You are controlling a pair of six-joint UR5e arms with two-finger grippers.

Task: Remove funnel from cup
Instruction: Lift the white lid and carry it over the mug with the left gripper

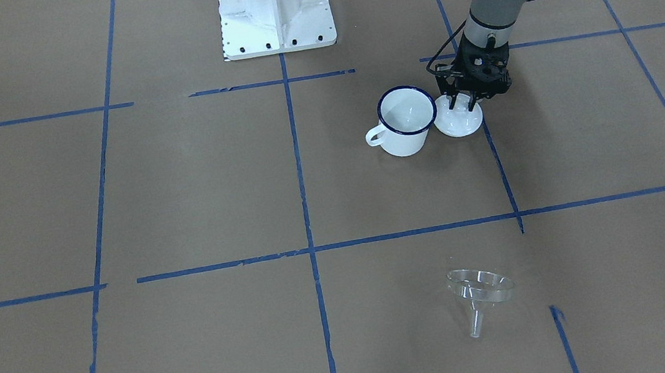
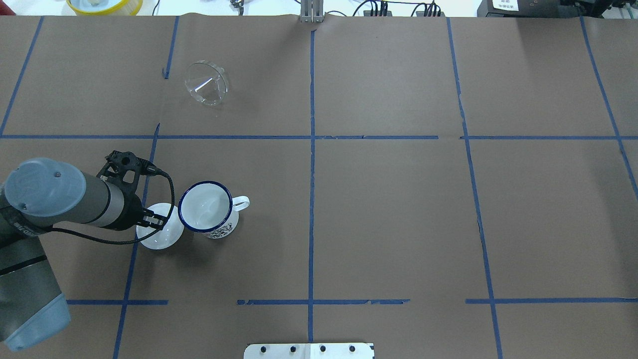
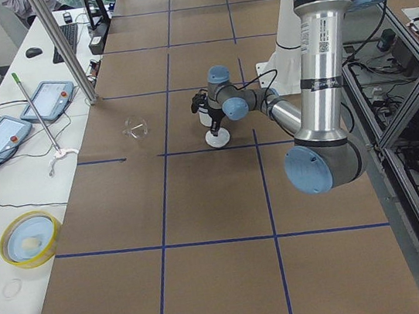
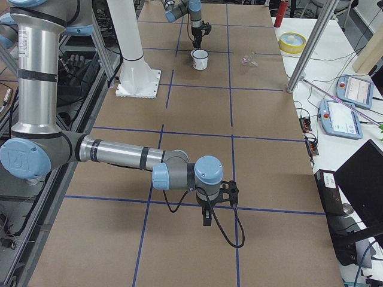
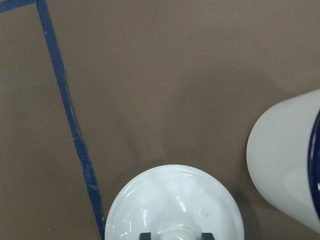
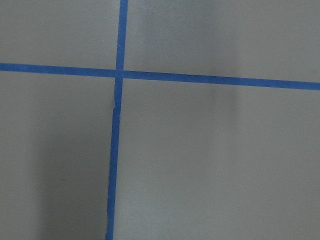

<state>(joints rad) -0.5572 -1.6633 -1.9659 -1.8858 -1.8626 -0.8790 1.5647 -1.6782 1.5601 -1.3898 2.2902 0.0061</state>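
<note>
The left gripper [image 1: 463, 104] is held low over a flat round white lid with a knob [image 1: 460, 123], one finger on each side of the knob. The knob is not squeezed yet. The white enamel mug with a dark-blue rim [image 1: 405, 127] is just beside this gripper and is empty. The small clear cone-shaped funnel [image 1: 480, 288] is lying tipped over, well away from the gripper. The job is not done yet, as the left gripper is still closing on the knob. One funnel, one mug and one lid are counted. The right gripper [image 4: 207, 218] is far off, and its state cannot be told.
</note>
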